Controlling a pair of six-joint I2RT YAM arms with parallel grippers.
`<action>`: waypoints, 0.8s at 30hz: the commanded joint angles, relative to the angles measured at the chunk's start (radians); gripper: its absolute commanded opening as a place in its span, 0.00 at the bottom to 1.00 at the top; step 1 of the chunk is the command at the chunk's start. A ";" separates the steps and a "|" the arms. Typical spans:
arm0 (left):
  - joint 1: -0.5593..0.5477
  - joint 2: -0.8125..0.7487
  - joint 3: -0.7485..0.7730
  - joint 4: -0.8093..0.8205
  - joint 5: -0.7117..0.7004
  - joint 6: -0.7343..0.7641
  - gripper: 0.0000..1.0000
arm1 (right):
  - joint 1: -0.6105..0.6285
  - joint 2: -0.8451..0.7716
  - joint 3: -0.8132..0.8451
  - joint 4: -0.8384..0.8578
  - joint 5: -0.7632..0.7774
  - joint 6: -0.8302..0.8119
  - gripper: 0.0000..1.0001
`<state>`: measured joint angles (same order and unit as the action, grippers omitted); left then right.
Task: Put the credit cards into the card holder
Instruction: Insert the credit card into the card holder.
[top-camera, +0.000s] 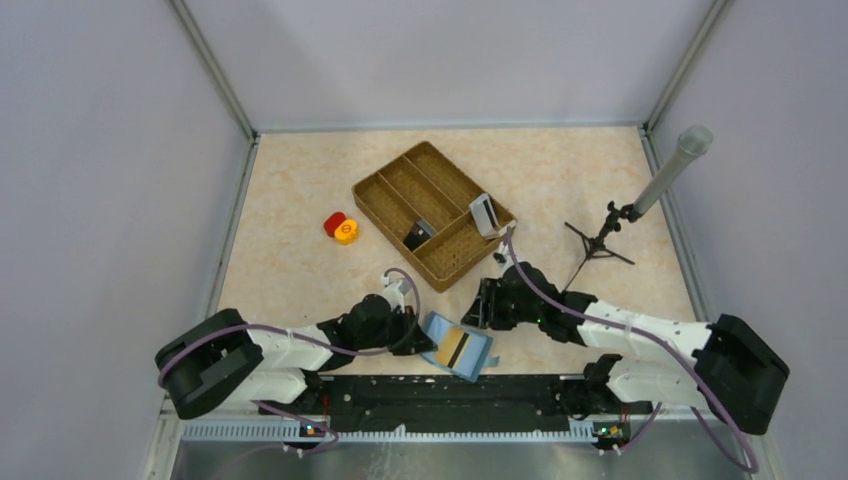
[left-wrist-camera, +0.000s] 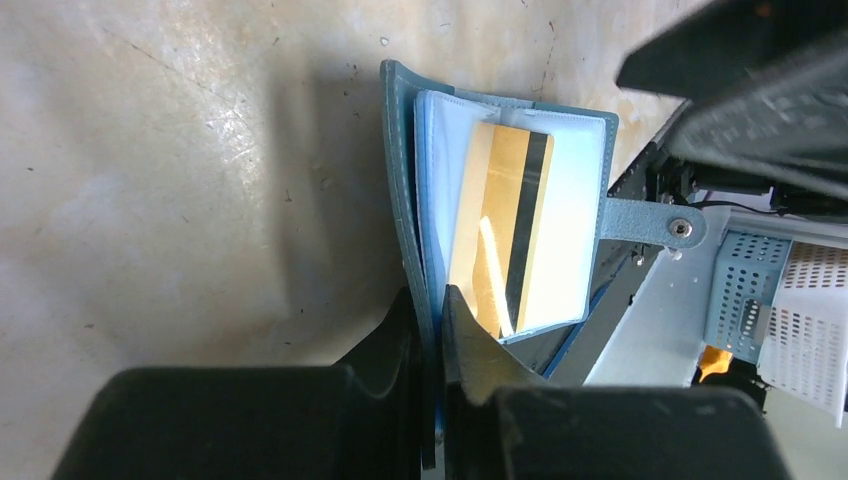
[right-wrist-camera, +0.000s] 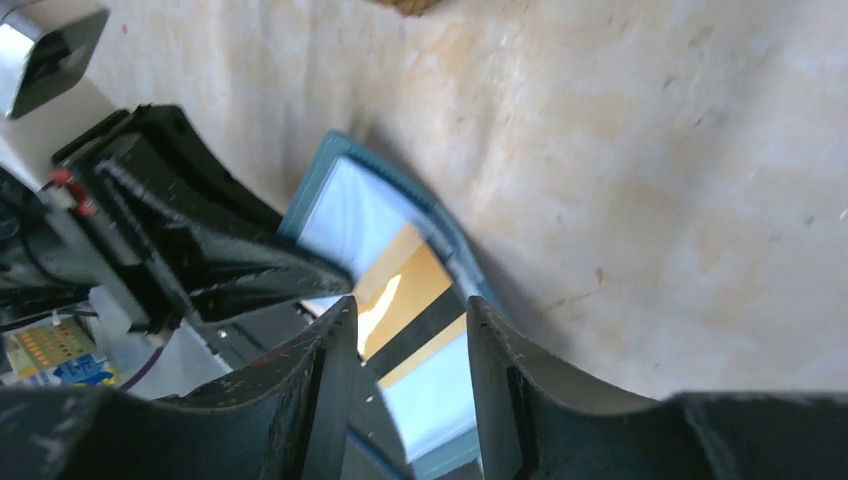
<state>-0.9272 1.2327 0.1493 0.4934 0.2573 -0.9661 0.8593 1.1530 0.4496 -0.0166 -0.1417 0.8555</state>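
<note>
Teal card holder (left-wrist-camera: 400, 170) pinched by left gripper (left-wrist-camera: 430, 302) — clear from its wrist and top views.

Readable text: none in any view.
tan card (left-wrist-camera: 497, 225): it lies in the card holder (left-wrist-camera: 398, 180). It shows a plain gold face with one black stripe, and no letters or numbers can be made out.
yellow round piece (top-camera: 346, 234): there is a small red mark on its top, too small to read.
yellow and blue patch (right-wrist-camera: 50, 352): this is seen at the left edge in the right wrist view. It carries rows of fine print or dots, too blurred to read.
</note>
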 joint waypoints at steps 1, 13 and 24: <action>-0.011 -0.004 -0.034 0.012 -0.019 -0.026 0.00 | 0.087 -0.117 0.031 -0.176 0.117 0.133 0.43; -0.013 -0.097 -0.063 -0.036 -0.076 -0.044 0.00 | 0.193 0.034 -0.048 0.094 0.030 0.315 0.35; -0.013 -0.100 -0.048 -0.077 -0.075 -0.020 0.26 | 0.202 0.118 -0.060 0.090 0.076 0.367 0.28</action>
<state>-0.9371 1.1465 0.1017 0.4664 0.2070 -1.0138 1.0500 1.2507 0.3866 0.0460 -0.0978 1.1984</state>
